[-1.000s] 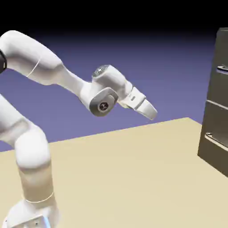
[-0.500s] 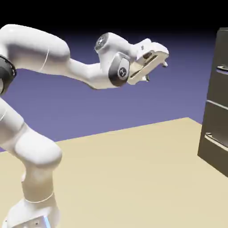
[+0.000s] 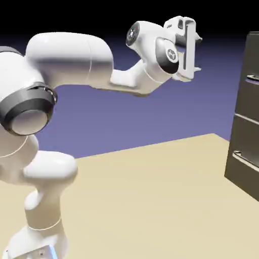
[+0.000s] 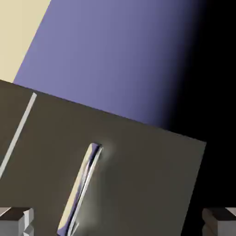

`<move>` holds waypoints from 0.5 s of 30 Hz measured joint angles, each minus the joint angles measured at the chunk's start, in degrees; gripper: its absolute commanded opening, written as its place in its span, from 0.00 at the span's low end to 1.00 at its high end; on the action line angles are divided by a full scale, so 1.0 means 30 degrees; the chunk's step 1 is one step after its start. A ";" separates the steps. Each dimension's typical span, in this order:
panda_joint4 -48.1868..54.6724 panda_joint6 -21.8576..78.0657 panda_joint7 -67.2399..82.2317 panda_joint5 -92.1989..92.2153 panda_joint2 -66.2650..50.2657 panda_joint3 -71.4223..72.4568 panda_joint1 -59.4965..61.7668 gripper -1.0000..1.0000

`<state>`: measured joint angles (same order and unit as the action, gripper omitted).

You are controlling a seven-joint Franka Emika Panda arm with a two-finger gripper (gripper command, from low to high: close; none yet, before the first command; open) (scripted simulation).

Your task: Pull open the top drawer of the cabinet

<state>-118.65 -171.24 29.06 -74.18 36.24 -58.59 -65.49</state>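
Hanging high above the surface (image 3: 152, 177), the pincer (image 3: 195, 44) points toward the cabinet (image 3: 248, 116) at the exterior view's right edge, well apart from it. Its fingers (image 4: 16, 220) stand wide apart with nothing between them — both tips sit at the hand view's bottom corners. The top drawer (image 4: 138, 175) fills the lower part of that view, rolled at a slant, its silver handle (image 4: 83, 186) running diagonally between the fingertips. The drawer front lies flush with the cabinet — shut.
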 measured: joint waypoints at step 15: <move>0.6786 0.0444 1.1459 -1.1886 0.0574 -0.9388 -1.0382 0.50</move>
<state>-98.29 -169.91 63.44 -109.84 37.96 -86.76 -96.63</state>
